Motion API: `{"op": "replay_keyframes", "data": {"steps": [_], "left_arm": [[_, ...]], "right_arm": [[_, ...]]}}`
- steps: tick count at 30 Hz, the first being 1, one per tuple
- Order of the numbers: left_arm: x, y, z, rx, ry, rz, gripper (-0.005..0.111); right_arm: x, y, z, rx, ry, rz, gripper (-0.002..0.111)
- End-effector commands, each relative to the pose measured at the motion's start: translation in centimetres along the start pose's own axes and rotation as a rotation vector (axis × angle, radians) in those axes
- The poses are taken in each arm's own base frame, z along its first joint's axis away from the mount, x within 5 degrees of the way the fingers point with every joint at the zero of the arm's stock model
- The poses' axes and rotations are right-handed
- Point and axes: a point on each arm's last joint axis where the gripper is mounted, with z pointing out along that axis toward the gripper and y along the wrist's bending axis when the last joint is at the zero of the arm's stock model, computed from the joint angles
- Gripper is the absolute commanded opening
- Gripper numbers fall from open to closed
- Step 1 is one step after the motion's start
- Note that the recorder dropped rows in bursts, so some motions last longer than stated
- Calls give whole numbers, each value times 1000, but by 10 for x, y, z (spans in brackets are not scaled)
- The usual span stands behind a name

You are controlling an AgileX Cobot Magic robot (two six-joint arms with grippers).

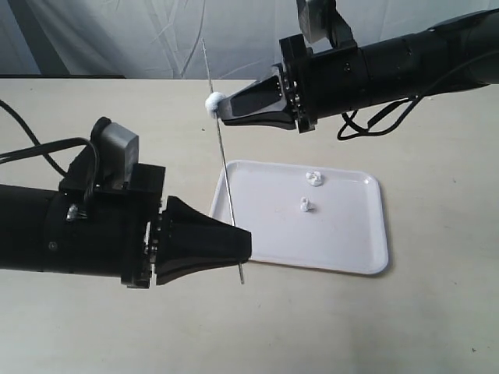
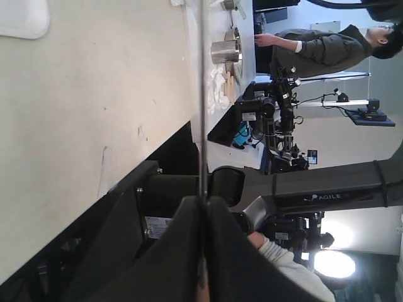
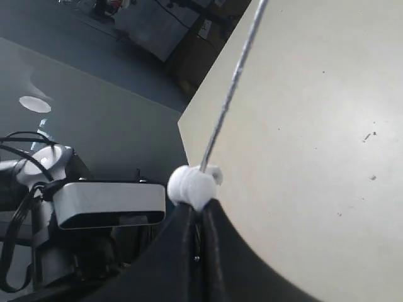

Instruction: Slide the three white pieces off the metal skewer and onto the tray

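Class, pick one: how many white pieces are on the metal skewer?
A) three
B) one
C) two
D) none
B: one white piece sits on the metal skewer, while the other two pieces lie on the tray.

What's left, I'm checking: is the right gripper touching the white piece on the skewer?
Touching. In the right wrist view the right gripper presses its fingertips against the white piece.
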Motion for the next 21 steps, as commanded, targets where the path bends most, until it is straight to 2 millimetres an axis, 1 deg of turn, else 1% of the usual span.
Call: {"op": "replay_keyframes", "data": {"steps": [1,6,13,21], "left_arm": [[13,-4,7,10,91,26,0],[15,-4,9,-7,94,20,0],[16,-2,9,-21,105,8,0],[25,8,7,-43,135,-21,0]], "right_arm": [[-8,-2,-2,41,-81,-4,-1],[-12,-8,-3,112,-121,-5,-1],[-17,-12,-5,152,-186,5,-1],[-26,-14,-7,182,-276,16,-1]]}}
